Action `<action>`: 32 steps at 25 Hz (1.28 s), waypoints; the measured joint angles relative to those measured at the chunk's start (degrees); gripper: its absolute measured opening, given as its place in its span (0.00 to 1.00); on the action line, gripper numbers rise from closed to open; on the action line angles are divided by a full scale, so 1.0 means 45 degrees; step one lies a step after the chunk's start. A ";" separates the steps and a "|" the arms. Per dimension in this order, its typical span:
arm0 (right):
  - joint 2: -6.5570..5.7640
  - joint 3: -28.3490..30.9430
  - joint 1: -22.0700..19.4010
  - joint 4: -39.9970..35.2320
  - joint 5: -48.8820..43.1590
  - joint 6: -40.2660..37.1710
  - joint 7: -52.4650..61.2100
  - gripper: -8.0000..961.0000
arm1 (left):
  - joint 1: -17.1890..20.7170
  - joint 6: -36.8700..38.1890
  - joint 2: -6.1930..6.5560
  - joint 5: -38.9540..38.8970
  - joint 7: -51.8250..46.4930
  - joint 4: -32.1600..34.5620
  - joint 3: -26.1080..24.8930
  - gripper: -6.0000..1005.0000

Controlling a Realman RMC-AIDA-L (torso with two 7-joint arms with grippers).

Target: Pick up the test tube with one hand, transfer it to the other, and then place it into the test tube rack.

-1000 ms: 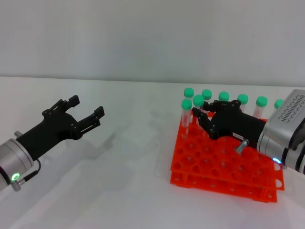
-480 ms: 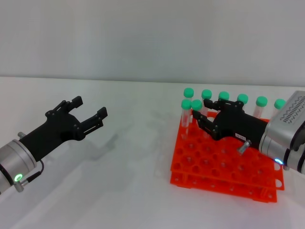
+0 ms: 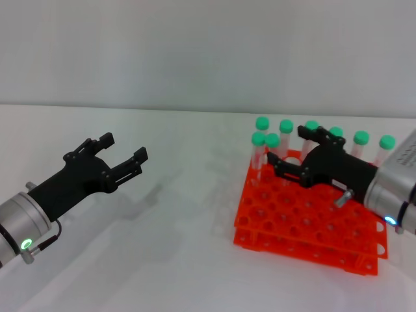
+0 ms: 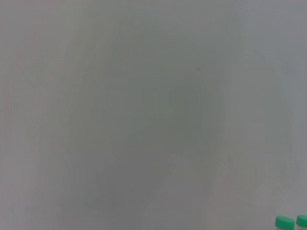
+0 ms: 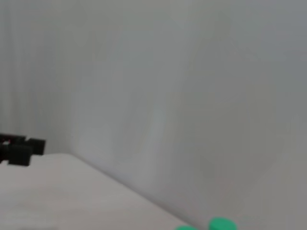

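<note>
The placing step looks all but finished: the right gripper (image 3: pixel 290 151), fingers spread and holding nothing, hangs over the orange test tube rack (image 3: pixel 305 224) at about three o'clock on the table. The test tube (image 3: pixel 270 154) stands upright there, green cap up, long axis vertical. The left gripper (image 3: pixel 123 155), at nine o'clock, hangs open and empty; next the right needs only a clean lift clear of the caps.
</note>
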 joint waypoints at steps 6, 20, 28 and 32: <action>-0.0137 0.0926 -0.0724 -0.0225 -0.0054 -0.1525 -0.0048 0.86 | 0.0224 0.0016 -0.0005 -0.0146 -0.0001 -0.0068 0.0000 0.89; -0.0335 0.4876 -0.4645 -0.1337 -0.0149 -0.5676 -0.1622 0.90 | 0.0818 0.0034 0.0028 -0.2927 0.1194 -0.0137 0.0000 0.89; -0.0318 0.7260 -0.5152 -0.0009 -0.0040 -0.6378 -0.2448 0.89 | 0.1351 0.0007 -0.0016 -0.5886 0.2609 0.0216 -0.0002 0.89; -0.0290 0.8208 -0.4949 0.1083 -0.0036 -0.6875 -0.2992 0.89 | 0.1438 -0.0044 -0.0016 -0.7147 0.3810 0.0879 -0.0018 0.89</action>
